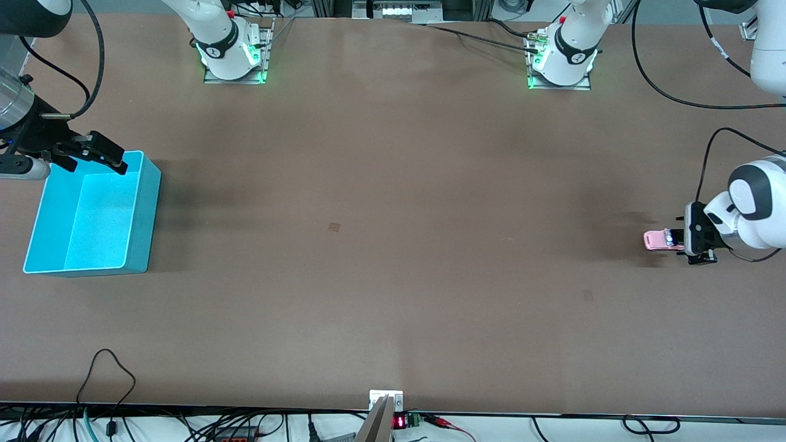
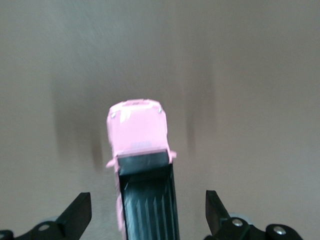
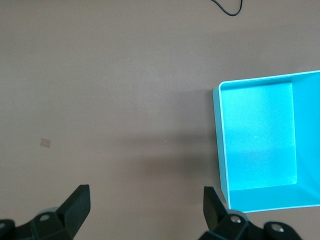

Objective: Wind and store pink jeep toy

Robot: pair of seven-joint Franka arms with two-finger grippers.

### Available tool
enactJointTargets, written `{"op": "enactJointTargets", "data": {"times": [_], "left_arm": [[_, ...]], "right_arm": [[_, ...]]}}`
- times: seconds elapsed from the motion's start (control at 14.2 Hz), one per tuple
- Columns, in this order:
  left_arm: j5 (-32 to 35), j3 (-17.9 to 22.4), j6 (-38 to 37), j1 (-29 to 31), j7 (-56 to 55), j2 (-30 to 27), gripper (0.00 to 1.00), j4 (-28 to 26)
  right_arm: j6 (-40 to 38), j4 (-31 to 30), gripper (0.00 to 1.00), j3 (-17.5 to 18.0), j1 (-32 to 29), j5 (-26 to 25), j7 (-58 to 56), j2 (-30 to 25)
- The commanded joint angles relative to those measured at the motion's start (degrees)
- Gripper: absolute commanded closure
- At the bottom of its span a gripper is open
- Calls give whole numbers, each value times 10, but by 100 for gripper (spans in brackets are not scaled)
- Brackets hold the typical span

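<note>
1. Table [image 1: 381, 202]: brown surface, both arm bases at its far edge.
2. Cyan bin [image 1: 138, 245]: open-topped, at the right arm's end of the table, nothing in it.
3. Right gripper [image 1: 98, 155]: up in the air over the bin's far rim; in the right wrist view its fingers [image 3: 76, 202] stand spread wide with nothing between them. This arm waits.
4. Left gripper [image 1: 678, 239]: low at the left arm's end of the table, at the rear of the toy; in the left wrist view its fingers [image 2: 80, 210] are spread wide, each clear of the toy's sides.
5. Pink jeep toy [image 1: 660, 240]: on the table between the open fingers of the left gripper, well apart from the bin; pink hood pointing away from the gripper, black roof panel toward it.
</note>
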Motion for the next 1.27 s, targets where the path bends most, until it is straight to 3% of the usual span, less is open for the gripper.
{"op": "enactJointTargets", "data": {"times": [0.0,0.56,0.91,1.2], "left_arm": [[13,0,-55,-25,-42,-37,0,5],[13,-3,-167,-124,-321,-121,0,10],[9,-3,-349,-209,-553,-129,0,125],[0,-2,-412,-253,-727,-137,0,186]], "right_arm": [[-4,0,0,2,0,-5,0,-6],[-4,0,0,2,0,-5,0,-6],[-6,0,0,2,0,-5,0,-6],[-6,0,0,2,-1,-4,-1,-6]]}}
